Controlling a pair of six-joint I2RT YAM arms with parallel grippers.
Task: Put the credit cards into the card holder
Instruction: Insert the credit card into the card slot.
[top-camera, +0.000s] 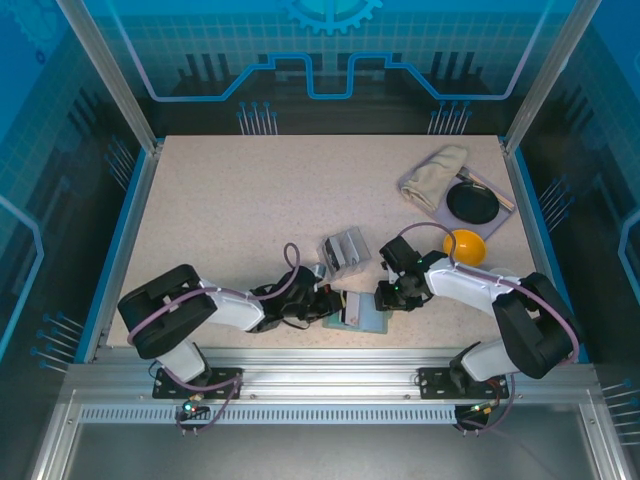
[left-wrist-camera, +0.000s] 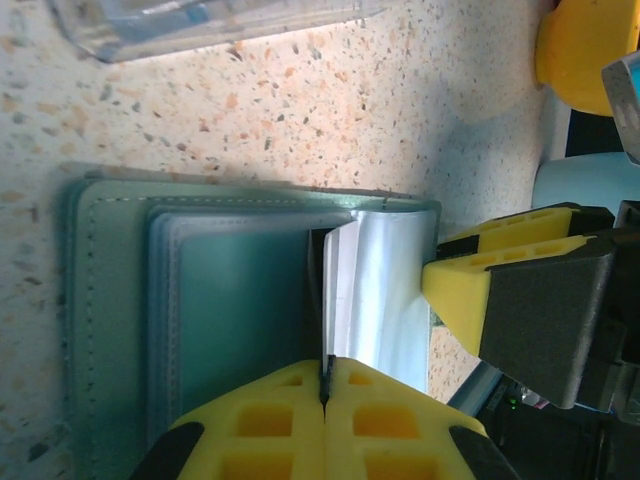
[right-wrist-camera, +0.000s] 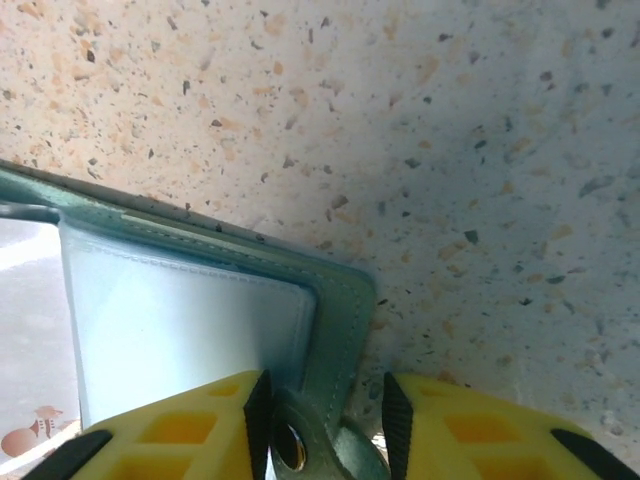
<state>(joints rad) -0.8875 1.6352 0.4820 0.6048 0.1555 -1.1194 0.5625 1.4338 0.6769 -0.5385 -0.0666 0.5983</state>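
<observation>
The card holder (top-camera: 366, 316) is lying open on the table (top-camera: 250, 200), right by the near edge, between the two arms. The left pincer (left-wrist-camera: 325, 385) is clamping tight on one edge of a pale, silvery credit card (left-wrist-camera: 385, 290), and it's holding the card over the holder's teal inside. The right pincer (right-wrist-camera: 325, 425) is straddling the holder's snap tab (right-wrist-camera: 292, 447) with its jaws partly apart. Whether they're actually pinching it, I cannot tell. A clear plastic box (top-camera: 343, 250) is sitting just beyond, on the far side.
</observation>
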